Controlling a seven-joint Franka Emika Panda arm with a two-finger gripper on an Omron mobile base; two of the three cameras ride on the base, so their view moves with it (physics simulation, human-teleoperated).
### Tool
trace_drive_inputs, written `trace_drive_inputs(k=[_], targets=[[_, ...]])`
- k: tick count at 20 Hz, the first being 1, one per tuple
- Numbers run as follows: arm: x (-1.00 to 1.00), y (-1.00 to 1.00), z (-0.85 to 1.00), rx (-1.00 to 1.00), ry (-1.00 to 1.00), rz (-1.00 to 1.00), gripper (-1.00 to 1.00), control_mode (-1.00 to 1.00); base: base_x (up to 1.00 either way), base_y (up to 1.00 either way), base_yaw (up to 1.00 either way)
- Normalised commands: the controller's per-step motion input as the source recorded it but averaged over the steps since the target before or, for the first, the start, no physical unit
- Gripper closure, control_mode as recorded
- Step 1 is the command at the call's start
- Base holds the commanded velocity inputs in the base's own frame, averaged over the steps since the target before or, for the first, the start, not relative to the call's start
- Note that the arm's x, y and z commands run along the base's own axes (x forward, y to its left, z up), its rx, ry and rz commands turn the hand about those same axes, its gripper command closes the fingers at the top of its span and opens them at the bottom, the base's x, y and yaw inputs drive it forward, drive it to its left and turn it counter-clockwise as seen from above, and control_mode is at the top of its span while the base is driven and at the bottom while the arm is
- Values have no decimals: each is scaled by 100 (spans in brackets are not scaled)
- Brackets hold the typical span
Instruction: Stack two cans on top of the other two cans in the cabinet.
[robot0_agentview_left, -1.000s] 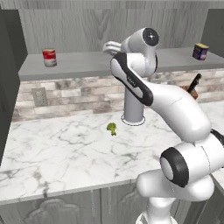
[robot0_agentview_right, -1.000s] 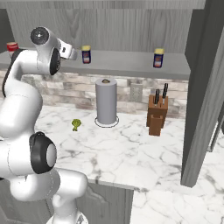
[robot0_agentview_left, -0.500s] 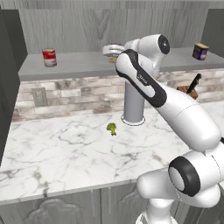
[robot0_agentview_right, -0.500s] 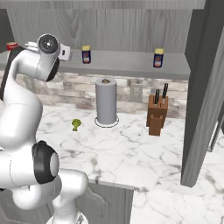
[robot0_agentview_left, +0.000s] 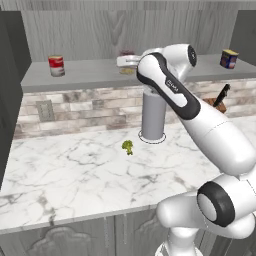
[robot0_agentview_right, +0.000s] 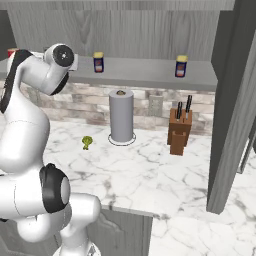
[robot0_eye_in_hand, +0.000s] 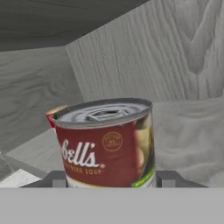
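Observation:
The red-and-pale-yellow can (robot0_eye_in_hand: 107, 142) stands upright on the cabinet shelf (robot0_agentview_left: 90, 75), close in front of the hand camera. My gripper (robot0_eye_in_hand: 112, 179) is open, with one fingertip at each side of the can's base and a thin gap on the right. In the left base view the gripper (robot0_agentview_left: 127, 61) crosses this can (robot0_agentview_left: 127, 52) at the shelf's middle. The red-and-white can (robot0_agentview_left: 56, 65) stands further left, and it shows small behind the near can (robot0_eye_in_hand: 54, 114). Two dark blue cans (robot0_agentview_right: 98, 62) (robot0_agentview_right: 181, 66) stand apart on the shelf; one is at the right end (robot0_agentview_left: 229, 58).
A tall grey paper-towel roll (robot0_agentview_left: 153, 117) stands on the white marble counter (robot0_agentview_left: 75, 170) under the shelf. A small green vegetable (robot0_agentview_left: 128, 146) lies beside it. A knife block (robot0_agentview_right: 179, 131) is at the right. Dark side panels (robot0_agentview_right: 232, 100) flank the cabinet.
The arm has swung its upper links to the right while the hand has settled slightly lower at the shelf, closing in around the red-and-pale-yellow can.

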Motion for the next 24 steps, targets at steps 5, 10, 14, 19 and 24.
trace_drive_inputs(k=[5,10,14,19,24], targets=[[-3,22,20,0,-3,10,100,-100,0,0,0],[0,24,21,0,0,11,100,-100,0,0,0],[-1,40,2,0,-13,7,100,-100,0,0,0],[-1,41,0,-2,-32,3,100,-100,0,0,0],[1,35,8,-2,-15,1,100,-100,0,0,0]])
